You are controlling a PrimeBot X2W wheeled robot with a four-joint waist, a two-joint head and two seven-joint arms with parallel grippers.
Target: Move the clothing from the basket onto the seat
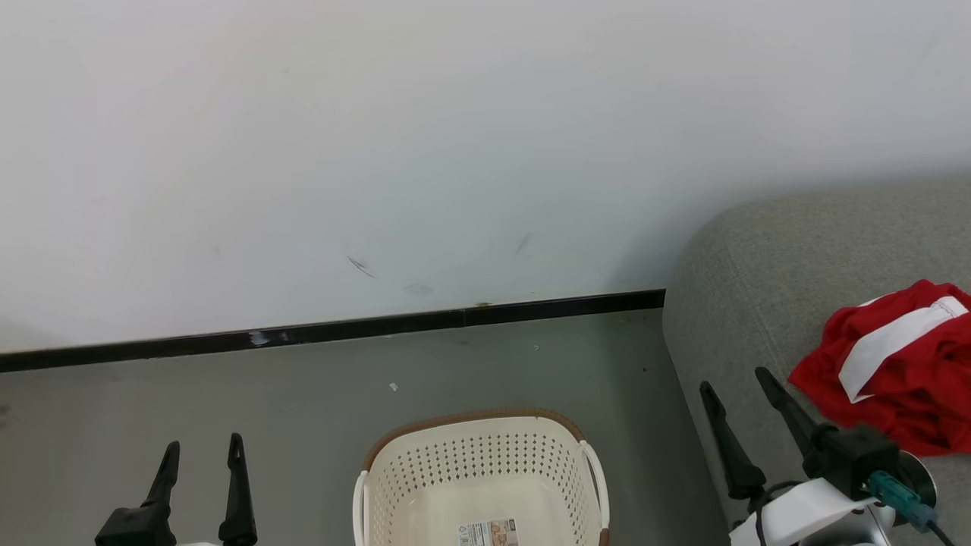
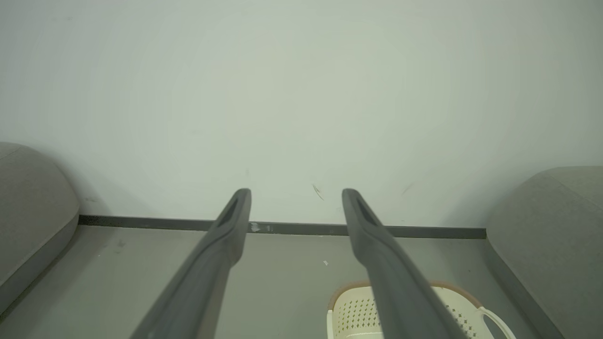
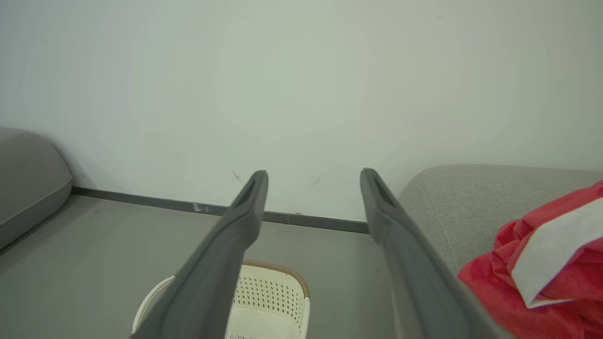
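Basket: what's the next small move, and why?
Probably tilt the head down to see the whole basket: its visible floor shows no clothing, the red clothing lies on the grey seat, and the open left gripper and right gripper hold nothing.

We're looking down our left gripper [image 2: 297, 195], both dark fingers [image 2: 221, 245] spread wide with nothing between them, tips set against the pale wall [image 2: 301, 94]. Below that runs a dark skirting strip [image 2: 424, 231], then grey floor [image 2: 118, 282]. Low on the right there's the cream basket [image 2: 351, 310], brown rim showing, partly hidden behind one finger, its white handle [image 2: 499, 320] poking out. Just beyond it rises the grey seat [image 2: 551, 226]. Over on the far left, another grey cushion [image 2: 33, 207] bulges in.
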